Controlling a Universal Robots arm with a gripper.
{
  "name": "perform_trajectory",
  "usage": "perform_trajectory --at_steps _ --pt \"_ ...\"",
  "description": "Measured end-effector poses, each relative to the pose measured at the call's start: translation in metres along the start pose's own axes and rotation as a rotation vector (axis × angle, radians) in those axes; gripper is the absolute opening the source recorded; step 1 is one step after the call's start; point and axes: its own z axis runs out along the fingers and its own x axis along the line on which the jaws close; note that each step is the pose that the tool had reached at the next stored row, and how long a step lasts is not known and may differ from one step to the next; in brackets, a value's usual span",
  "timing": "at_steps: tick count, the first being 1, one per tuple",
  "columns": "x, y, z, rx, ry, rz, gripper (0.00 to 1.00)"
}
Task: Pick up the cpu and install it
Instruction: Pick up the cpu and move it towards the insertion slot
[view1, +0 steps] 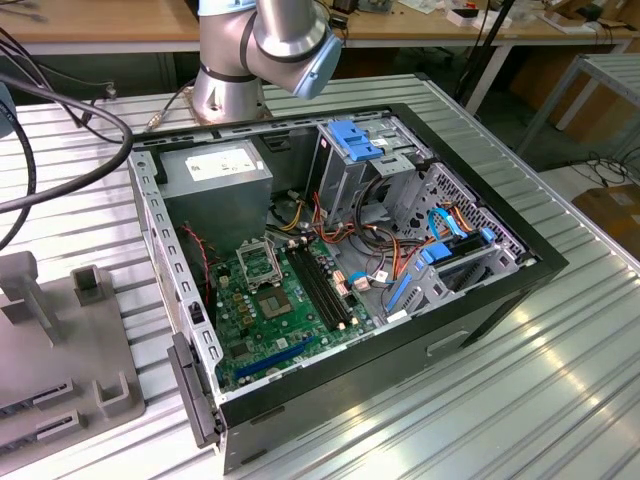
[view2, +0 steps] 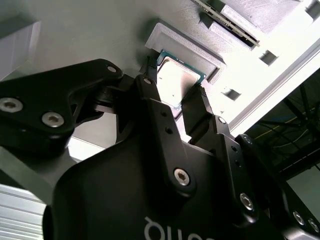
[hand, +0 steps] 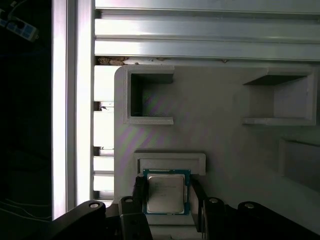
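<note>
Presently, the gripper (hand: 167, 191) held its fingers (hand: 139, 188) closed against opposite edges of the cpu (hand: 165, 194), seated in the grey fixture tray (hand: 220, 145).

The robot's arm (view1: 285, 40), its silver base and a blue-capped joint seen in the exterior view, reached up out of frame. In both wrist views the black gripper (view2: 173, 86) had its two fingers (hand: 140, 189) set against opposite edges of the cpu (hand: 165, 195).
</note>
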Motion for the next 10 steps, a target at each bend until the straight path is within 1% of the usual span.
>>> perform_trajectory --at_steps 10 --pt "-0.0002 0.0001 -0.0009 0.0005 -0.0007 0.0 0.45"
